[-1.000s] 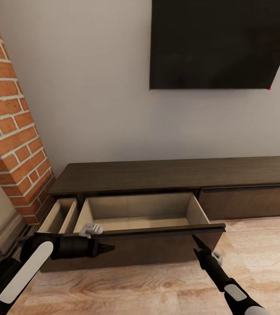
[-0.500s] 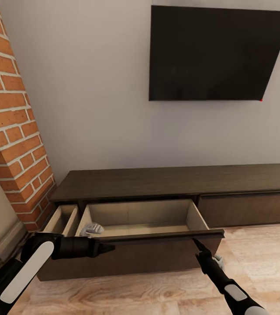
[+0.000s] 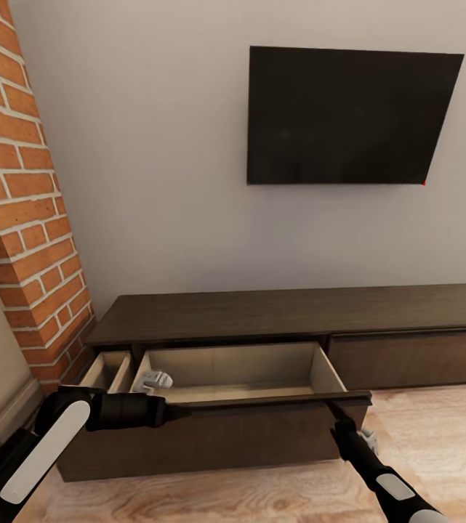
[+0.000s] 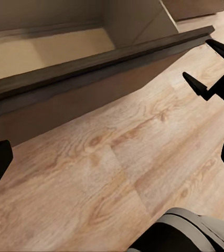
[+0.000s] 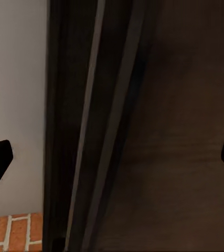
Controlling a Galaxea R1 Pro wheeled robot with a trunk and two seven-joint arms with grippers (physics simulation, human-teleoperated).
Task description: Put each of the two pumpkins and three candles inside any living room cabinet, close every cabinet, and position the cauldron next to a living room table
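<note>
Since one second ago the whole head view has tilted upward, so the wall television now shows complete and the cabinet sits lower in the picture; this is mostly the camera moving, but the wide drawer also looks pushed in a little further. It is still open, and a narrow drawer beside it near the brick column is open too. The small pale thing seen in front of the wide drawer at its left is part of my left arm's wrist. The left gripper points at the drawer's front rail from the left, and the right gripper reaches up to the rail near its right end. In both wrist views the finger tips stand far apart at the picture edges, so both pairs of jaws are spread and hold nothing. I judge the drawer to be stiff, fairly heavy wood that slides on runners; it has no handle, so the flat dark front panel is the place to press, evenly on both sides so that it does not twist. Nothing lies on the wooden floor in front of it. The visible part of the drawer looks empty.
</note>
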